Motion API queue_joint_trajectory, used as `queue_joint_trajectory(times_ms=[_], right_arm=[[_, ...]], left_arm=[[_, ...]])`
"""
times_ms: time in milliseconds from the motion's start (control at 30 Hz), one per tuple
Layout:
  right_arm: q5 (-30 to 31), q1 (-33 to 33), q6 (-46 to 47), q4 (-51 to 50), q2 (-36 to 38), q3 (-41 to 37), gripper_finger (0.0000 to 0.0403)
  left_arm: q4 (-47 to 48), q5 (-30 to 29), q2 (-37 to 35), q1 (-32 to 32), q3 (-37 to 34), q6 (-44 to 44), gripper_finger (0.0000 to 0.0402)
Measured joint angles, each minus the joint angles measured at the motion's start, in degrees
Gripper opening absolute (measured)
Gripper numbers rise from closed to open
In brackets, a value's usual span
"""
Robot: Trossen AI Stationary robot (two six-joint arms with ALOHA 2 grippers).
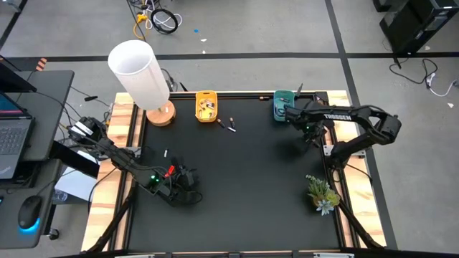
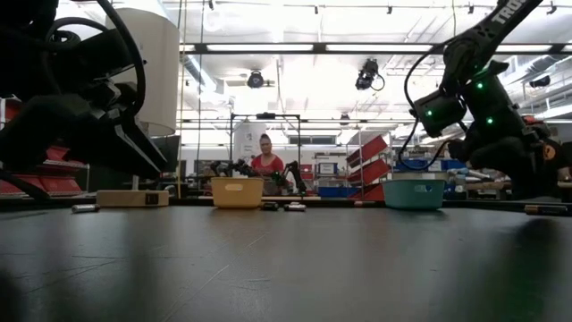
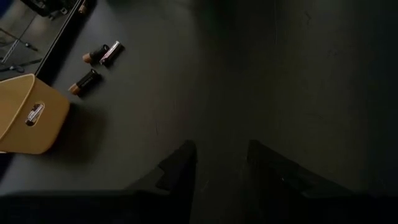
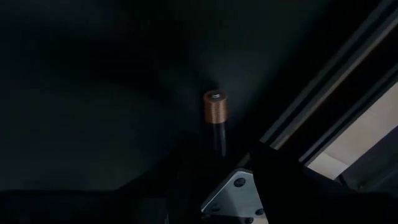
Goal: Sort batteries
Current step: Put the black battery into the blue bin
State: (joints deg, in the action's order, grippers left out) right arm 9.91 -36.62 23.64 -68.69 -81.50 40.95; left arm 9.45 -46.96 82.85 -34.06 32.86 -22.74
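near the right edge of the table (image 1: pixel 237 179), a copper-ended battery (image 4: pixel 216 115) lies just before the right gripper (image 1: pixel 310 129), jaws parted and empty. if nudged, it may be rolled off. left gripper (image 3: pixel 221 165) parted, empty.

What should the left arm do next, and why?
Probably ease the left gripper forward toward the loose batteries beside the yellow bin. Its fingers stand open with nothing between them, and those batteries lie on the mat outside the bin, not yet sorted.
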Motion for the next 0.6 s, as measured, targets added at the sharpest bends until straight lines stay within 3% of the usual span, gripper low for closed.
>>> queue_joint_trajectory(times_ms=[333,600], right_arm=[[-2.26,-2.12,-1.78,2.92,-0.37,0.00,0.0170],[-2.94,-2.62,-2.80,3.25,-9.65,0.02,0.0170]], left_arm=[[0.02,0.02,0.00,0.00,0.00,-0.01,0.0147],[0.38,0.03,0.00,-0.01,0.00,-0.02,0.0147]])
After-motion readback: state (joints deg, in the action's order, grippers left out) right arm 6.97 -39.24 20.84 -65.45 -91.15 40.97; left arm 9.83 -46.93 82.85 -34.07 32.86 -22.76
